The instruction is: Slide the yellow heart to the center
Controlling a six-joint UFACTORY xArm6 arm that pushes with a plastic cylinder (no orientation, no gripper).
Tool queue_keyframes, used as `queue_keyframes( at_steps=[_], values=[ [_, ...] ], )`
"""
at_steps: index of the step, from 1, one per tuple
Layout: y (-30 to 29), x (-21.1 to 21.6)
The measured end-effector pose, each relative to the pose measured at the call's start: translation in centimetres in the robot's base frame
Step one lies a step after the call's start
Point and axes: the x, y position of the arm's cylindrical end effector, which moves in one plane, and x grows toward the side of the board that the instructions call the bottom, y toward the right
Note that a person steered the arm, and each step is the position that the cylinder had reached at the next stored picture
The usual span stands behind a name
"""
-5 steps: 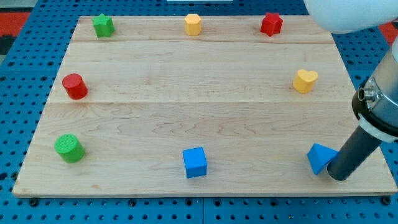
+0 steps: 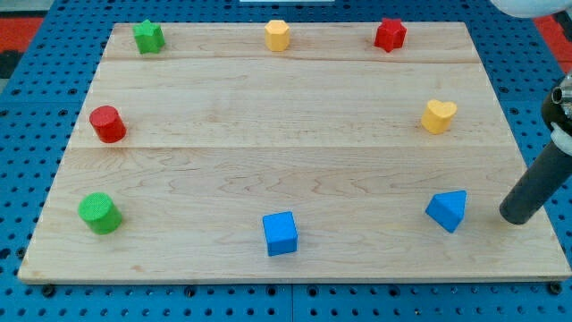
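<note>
The yellow heart [image 2: 438,116] lies on the wooden board [image 2: 286,152] near the view's right edge, above mid height. My tip [image 2: 516,216] rests on the board at the lower right, well below and to the right of the heart. The blue triangle [image 2: 448,210] lies just left of my tip, with a small gap between them.
A green star [image 2: 148,37], a yellow hexagon [image 2: 278,35] and a red star [image 2: 390,34] line the top edge. A red cylinder [image 2: 107,123] and a green cylinder [image 2: 99,213] stand at the left. A blue cube [image 2: 280,233] sits at the bottom middle.
My tip has moved up and to the right, away from the blue triangle. The blue triangle now lies slightly further left and higher. The yellow heart has not moved.
</note>
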Motion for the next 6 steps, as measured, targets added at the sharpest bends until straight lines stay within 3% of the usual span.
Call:
queue_keyframes(
  at_steps=[1, 2, 3, 5, 6],
  values=[
    [6.4, -4.5],
    [8.6, -12.0],
    [4.4, -14.6],
    [-11.6, -16.4],
    [-12.2, -17.6]
  ],
)
